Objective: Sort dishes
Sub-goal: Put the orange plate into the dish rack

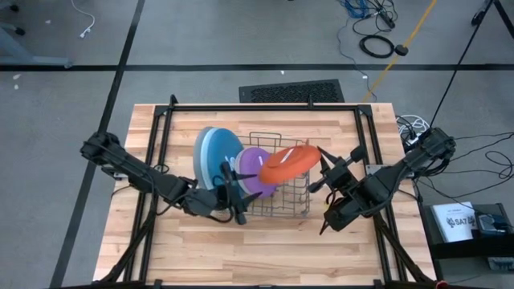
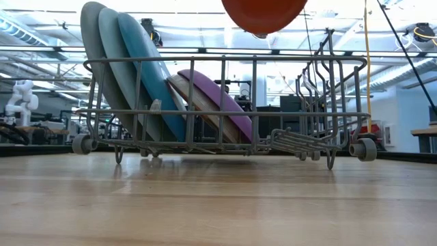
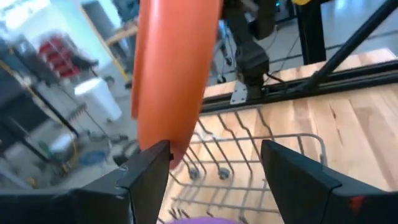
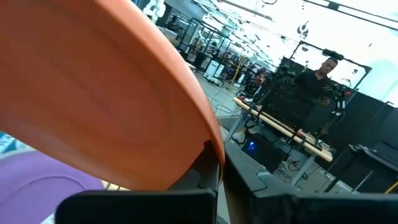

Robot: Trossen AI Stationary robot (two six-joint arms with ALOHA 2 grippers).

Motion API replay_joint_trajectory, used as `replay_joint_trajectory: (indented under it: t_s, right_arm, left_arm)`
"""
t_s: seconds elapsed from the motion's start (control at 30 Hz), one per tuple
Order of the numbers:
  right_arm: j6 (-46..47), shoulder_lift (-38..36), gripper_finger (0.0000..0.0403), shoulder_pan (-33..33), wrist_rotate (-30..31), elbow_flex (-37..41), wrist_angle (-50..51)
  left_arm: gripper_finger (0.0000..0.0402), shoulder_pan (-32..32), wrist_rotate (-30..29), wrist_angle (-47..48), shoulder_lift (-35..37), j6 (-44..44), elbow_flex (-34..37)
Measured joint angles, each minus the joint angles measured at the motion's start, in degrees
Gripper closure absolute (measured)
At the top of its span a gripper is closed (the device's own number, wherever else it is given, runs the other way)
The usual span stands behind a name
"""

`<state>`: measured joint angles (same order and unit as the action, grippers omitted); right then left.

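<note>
While the right gripper's jaws clamp the orange-red plate above the dish rack, it should tilt upright into the slot beside the purple plate; left gripper jaws wide.

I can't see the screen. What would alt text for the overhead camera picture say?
The right claw holds an orange-red plate above a grey wire dish rack on a wooden table. Blue plates and a purple plate stand in the rack, beside the open left claw.

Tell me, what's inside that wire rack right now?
The wire rack holds five plates on edge: grey, light blue, darker blue, beige, purple. Their lower edges are partly hidden by the wires.
</note>
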<state>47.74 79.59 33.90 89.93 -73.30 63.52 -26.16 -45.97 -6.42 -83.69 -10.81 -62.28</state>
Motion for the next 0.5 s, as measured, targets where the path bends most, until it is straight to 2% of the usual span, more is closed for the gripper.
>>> replay_joint_trajectory:
  t_s: [0.1, 0.3, 0.5]
  right_arm:
    - [2.1, 0.0, 0.0403, 1.3, 0.0, 0.0, -0.2]
    - [4.2, 0.3, 0.0403, 2.3, 0.1, 0.0, -0.5]
    - [4.2, 1.7, 0.0403, 1.7, 0.1, 0.0, -2.3]
  left_arm:
    - [0.0148, -0.2, -1.6, -2.6, -0.3, -5.8, 0.0]
    - [0.0148, 0.8, -2.6, -9.1, -0.4, -6.0, 0.0]
    - [0.0148, 3.8, 1.5, -13.6, -1.9, -6.0, 0.0]
